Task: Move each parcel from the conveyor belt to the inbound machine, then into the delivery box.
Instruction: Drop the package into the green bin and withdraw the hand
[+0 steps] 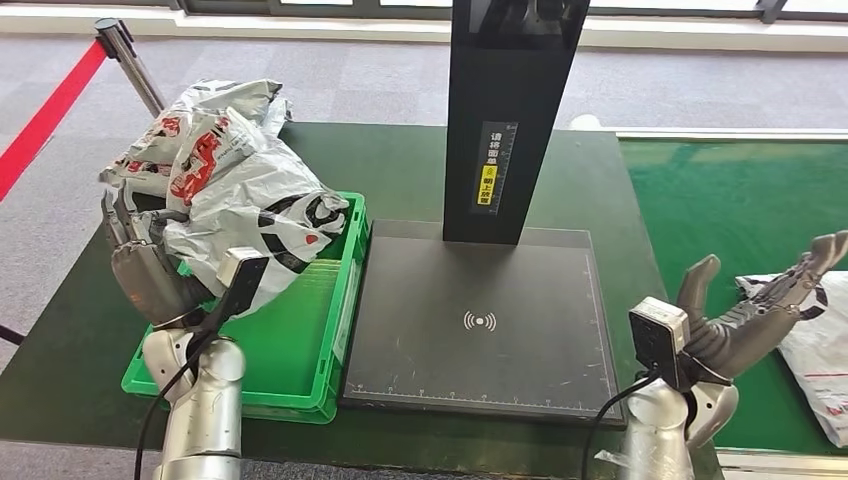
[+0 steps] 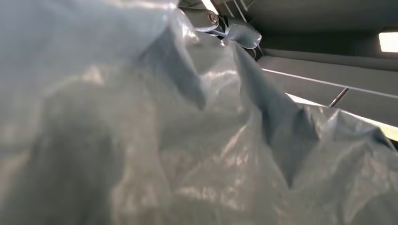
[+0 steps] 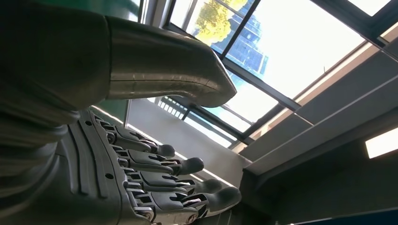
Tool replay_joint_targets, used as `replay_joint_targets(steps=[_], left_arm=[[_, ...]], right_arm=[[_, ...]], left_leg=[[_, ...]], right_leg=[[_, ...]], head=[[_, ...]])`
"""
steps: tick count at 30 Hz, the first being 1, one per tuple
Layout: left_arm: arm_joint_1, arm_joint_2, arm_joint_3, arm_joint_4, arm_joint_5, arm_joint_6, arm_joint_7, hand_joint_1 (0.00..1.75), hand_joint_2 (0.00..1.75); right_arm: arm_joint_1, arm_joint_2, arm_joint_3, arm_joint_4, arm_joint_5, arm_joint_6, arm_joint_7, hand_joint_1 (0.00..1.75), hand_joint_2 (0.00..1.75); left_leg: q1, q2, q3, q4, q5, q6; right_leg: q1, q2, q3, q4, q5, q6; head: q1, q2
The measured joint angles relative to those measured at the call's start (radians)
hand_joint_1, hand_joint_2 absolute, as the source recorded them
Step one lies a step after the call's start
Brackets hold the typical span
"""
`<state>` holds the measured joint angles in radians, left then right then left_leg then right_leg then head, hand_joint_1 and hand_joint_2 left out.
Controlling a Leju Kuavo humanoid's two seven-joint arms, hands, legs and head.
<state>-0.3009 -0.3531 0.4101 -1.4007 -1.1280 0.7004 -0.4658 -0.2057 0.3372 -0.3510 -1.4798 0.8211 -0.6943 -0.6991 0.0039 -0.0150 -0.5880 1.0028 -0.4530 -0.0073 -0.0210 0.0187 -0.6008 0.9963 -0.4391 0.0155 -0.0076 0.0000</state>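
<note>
A crumpled grey plastic parcel (image 1: 250, 215) with red and black print sits over the green delivery box (image 1: 300, 340), touching the open left hand (image 1: 150, 275). The right hand (image 1: 760, 310) hovers empty, fingers spread, beside another parcel (image 1: 815, 350) on the green conveyor belt (image 1: 740, 210).

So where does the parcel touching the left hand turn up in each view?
Head view: grey parcel at left, over the green box, touching the left hand.
Left wrist view: its crumpled plastic up close.
Right wrist view: not in it.
Shared landmark: the parcel's grey plastic.
</note>
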Motion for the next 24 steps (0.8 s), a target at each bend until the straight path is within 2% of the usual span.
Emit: replay_joint_targets(steps=[3, 7, 12, 24], left_arm=[[0.002, 0.001, 0.0, -0.02, 0.0, 0.0, -0.011, 0.0, 0.0], [0.004, 0.001, -0.002, -0.036, 0.0, 0.0, -0.031, 0.0, 1.75], [0.005, 0.002, -0.034, -0.047, -0.032, 0.0, -0.05, 0.0, 1.75], [0.004, 0.006, -0.168, -0.056, -0.205, 0.0, 0.044, 0.0, 1.75]], right_arm=[[0.0, 0.0, -0.003, 0.004, 0.001, 0.0, 0.0, 0.0, 1.75], [0.001, 0.0, -0.004, 0.008, 0.003, 0.0, 0.0, 0.0, 1.75], [0.002, 0.0, -0.005, 0.01, 0.003, 0.0, 0.0, 0.0, 1.75], [0.01, 0.0, -0.014, 0.01, -0.003, 0.0, 0.0, 0.0, 1.75]], left_leg=[[0.0, 0.0, 0.0, 0.0, 0.0, 0.0], [0.0, 0.0, 0.0, 0.0, 0.0, 0.0], [0.0, 0.0, 0.0, 0.0, 0.0, 0.0], [0.0, 0.0, 0.0, 0.0, 0.0, 0.0]], right_leg=[[0.0, 0.0, 0.0, 0.0, 0.0, 0.0], [0.0, 0.0, 0.0, 0.0, 0.0, 0.0], [0.0, 0.0, 0.0, 0.0, 0.0, 0.0], [0.0, 0.0, 0.0, 0.0, 0.0, 0.0]], head=[[0.0, 0.0], [0.0, 0.0], [0.0, 0.0], [0.0, 0.0]])
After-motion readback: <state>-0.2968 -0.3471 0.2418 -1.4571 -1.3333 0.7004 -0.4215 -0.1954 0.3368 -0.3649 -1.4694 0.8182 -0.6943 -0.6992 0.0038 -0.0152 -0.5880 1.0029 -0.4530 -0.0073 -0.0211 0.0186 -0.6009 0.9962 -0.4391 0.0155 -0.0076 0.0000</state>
